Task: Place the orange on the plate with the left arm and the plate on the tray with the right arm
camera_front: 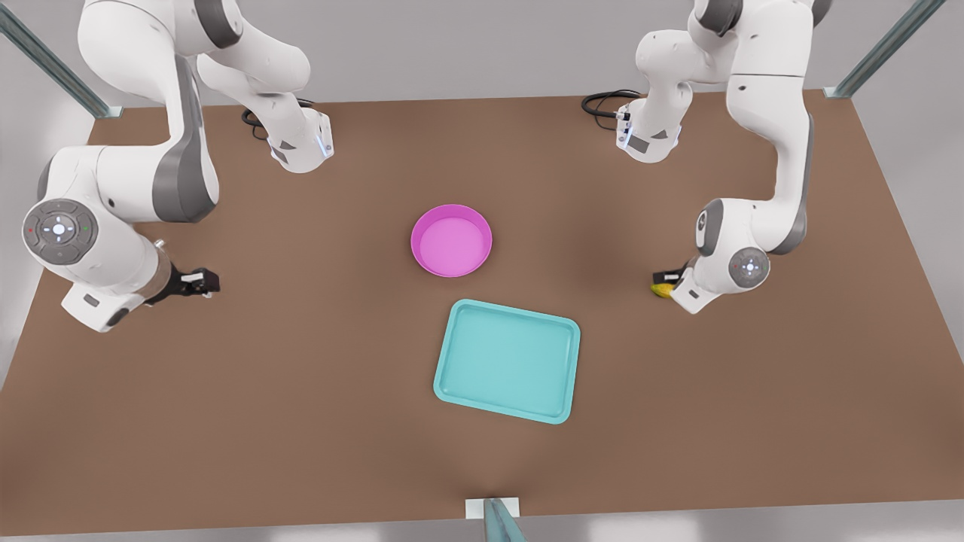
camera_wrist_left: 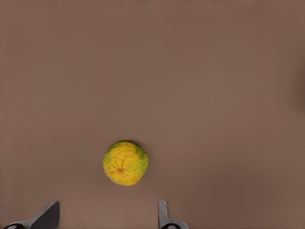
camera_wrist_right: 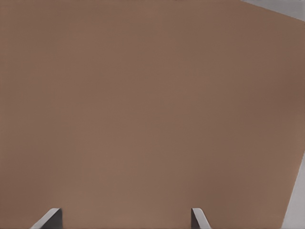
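Note:
The orange lies on the brown table at the front view's right, partly hidden under the left gripper. In the left wrist view the orange sits on the table just ahead of the open left gripper, untouched. The pink plate stands empty at mid-table. Just in front of it lies the turquoise tray, also empty. My right gripper hovers low over bare table at the front view's left. It is open with nothing between its fingers.
Both arm bases with black cables stand at the table's back. Metal frame posts rise at the back corners, and one at the front edge. The right wrist view catches the table edge.

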Robot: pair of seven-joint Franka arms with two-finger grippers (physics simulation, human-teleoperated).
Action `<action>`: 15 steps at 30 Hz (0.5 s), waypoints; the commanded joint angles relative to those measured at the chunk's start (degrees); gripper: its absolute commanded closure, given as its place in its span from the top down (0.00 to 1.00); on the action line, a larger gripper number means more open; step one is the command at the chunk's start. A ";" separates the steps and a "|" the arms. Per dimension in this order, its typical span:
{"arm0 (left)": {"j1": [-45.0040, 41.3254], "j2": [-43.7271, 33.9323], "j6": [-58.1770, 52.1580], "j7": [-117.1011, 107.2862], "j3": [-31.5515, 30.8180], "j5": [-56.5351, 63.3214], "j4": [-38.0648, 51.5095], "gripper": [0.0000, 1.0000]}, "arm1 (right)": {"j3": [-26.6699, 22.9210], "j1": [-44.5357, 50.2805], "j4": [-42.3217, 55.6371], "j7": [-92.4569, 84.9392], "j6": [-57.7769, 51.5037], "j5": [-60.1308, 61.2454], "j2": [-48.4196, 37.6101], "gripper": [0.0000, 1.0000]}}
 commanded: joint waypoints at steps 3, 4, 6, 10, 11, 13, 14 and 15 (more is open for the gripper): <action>-0.04 0.27 6.10 -0.52 0.46 0.12 -2.69 1.00 | -0.28 -1.10 0.12 -0.93 3.54 3.53 0.20 1.00; -0.04 0.27 9.79 -0.43 0.46 0.12 -5.68 1.00 | -0.28 -1.27 -0.05 -0.58 3.45 3.61 -0.15 1.00; -0.04 0.27 10.67 -0.35 0.37 -0.14 -6.12 1.00 | -0.28 -1.01 -0.40 -0.49 2.66 3.70 -1.47 1.00; -0.04 1.15 15.94 -0.26 0.37 -0.41 -9.11 1.00 | -0.19 -1.01 -0.05 -0.84 2.93 3.79 -1.47 1.00; -0.13 2.02 16.12 -0.17 0.37 -0.41 -9.11 1.00 | -0.19 -1.01 -0.05 -1.02 2.66 3.70 -1.38 1.00; -0.22 3.34 16.73 -0.17 0.28 -0.41 -9.11 1.00 | -0.28 -1.10 0.12 -0.93 3.28 3.88 -0.94 1.00; -0.22 3.61 16.65 -0.26 0.28 -0.41 -9.11 1.00 | -0.28 -1.10 0.12 -0.93 2.84 3.79 -1.03 1.00; -0.31 4.31 16.47 -0.17 0.28 -0.41 -9.11 1.00 | -0.28 -1.10 0.04 -1.02 2.75 3.96 -1.03 1.00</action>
